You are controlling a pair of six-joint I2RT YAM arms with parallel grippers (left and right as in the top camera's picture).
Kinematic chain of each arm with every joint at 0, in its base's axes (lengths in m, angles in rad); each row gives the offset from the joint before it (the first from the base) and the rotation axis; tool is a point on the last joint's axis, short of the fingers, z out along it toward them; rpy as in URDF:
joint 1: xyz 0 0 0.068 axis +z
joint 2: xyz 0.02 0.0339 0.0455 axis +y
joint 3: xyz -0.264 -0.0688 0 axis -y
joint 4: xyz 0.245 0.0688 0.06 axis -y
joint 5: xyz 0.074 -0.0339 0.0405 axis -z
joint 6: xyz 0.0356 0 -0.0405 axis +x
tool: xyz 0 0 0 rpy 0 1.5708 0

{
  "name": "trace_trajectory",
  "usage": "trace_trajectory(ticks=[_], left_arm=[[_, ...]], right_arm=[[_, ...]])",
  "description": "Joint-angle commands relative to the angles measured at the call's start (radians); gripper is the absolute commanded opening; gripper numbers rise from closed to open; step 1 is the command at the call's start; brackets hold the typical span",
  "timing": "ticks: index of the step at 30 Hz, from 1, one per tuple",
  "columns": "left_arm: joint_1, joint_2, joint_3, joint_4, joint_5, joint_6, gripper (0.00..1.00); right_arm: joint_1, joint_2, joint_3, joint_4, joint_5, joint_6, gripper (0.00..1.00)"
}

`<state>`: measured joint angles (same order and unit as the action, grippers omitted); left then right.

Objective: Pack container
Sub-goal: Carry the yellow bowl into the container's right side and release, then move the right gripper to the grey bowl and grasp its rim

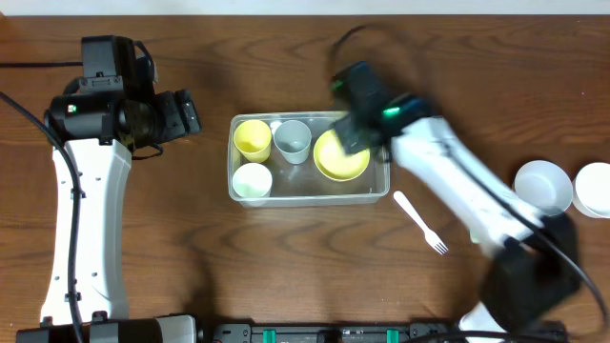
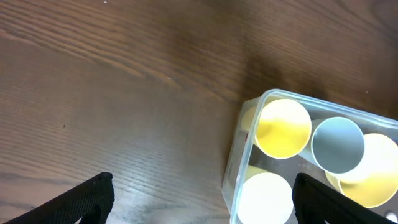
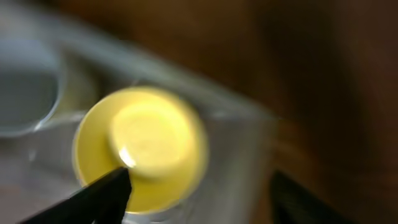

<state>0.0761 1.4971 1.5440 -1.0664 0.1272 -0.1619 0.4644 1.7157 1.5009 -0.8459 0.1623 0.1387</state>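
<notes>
The clear container [image 1: 379, 193] sits at the table's middle and holds a yellow cup [image 1: 253, 139], a grey cup [image 1: 293, 141], a white cup [image 1: 252, 181] and a yellow bowl [image 1: 340, 158]. My right gripper [image 1: 360, 122] hovers open over the container's right end, above the yellow bowl [image 3: 140, 146], with nothing between its fingers [image 3: 202, 193]; the view is blurred. My left gripper [image 2: 202, 199] is open and empty, left of the container [image 2: 239, 155], both fingers over the wood.
A white plastic fork [image 1: 420, 222] lies on the wood right of the container. Two white bowls [image 1: 543, 186] [image 1: 595, 189] stand at the far right edge. The left arm's body [image 1: 91, 191] stretches along the left side.
</notes>
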Motion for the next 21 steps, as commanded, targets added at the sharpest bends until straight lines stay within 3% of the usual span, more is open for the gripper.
trace_trajectory(ticks=[1,5,11,21], left_arm=[[0.002,0.007,-0.009,-0.002,-0.008,-0.016,0.91],[0.002,0.007,-0.009,-0.002,-0.008,-0.016,0.91],[0.002,0.007,-0.009,-0.002,-0.008,-0.016,0.92],[0.002,0.007,-0.009,-0.002,-0.008,-0.016,0.91]], right_arm=[[-0.158,-0.186,0.052,-0.043,0.062,0.208,0.81],[-0.406,-0.272,0.052,-0.182,0.035,0.281,0.83],[-0.695,-0.23,-0.003,-0.291,-0.071,0.28,0.83],[-0.787,-0.03,-0.198,-0.183,-0.084,0.28,0.83]])
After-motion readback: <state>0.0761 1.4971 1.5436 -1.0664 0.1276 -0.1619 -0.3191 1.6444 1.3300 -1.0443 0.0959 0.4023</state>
